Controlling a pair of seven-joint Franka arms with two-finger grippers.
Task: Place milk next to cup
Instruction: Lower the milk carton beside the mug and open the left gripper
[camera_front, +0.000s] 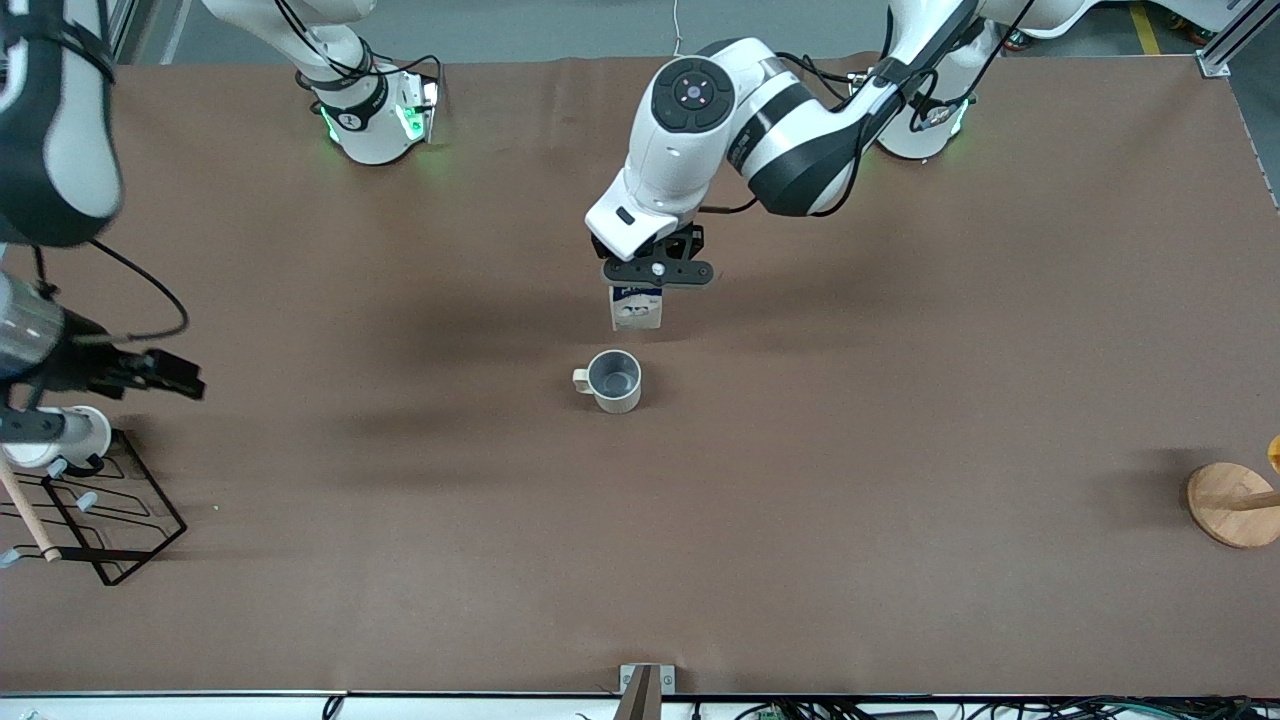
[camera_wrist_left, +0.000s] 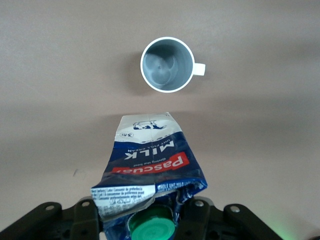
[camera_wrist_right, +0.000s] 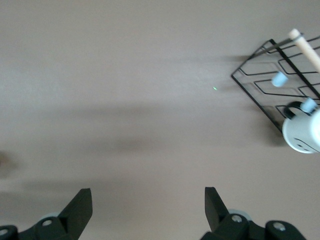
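The milk (camera_front: 637, 308), a blue and white carton with a red label and a green cap (camera_wrist_left: 151, 228), hangs upright in my left gripper (camera_front: 657, 272), which is shut on its crumpled top. It also shows in the left wrist view (camera_wrist_left: 150, 155). Its base is at or just above the table; I cannot tell which. The cup (camera_front: 614, 380), a small grey-beige mug, stands upright just nearer to the front camera than the carton, a small gap apart, and shows in the left wrist view (camera_wrist_left: 166, 65). My right gripper (camera_front: 160, 375) is open and empty over the right arm's end of the table (camera_wrist_right: 147, 192).
A black wire rack (camera_front: 100, 510) with a wooden stick and a larger white mug (camera_front: 60, 435) sits at the right arm's end; both show in the right wrist view (camera_wrist_right: 270, 95) (camera_wrist_right: 302, 131). A round wooden stand base (camera_front: 1235, 503) sits at the left arm's end.
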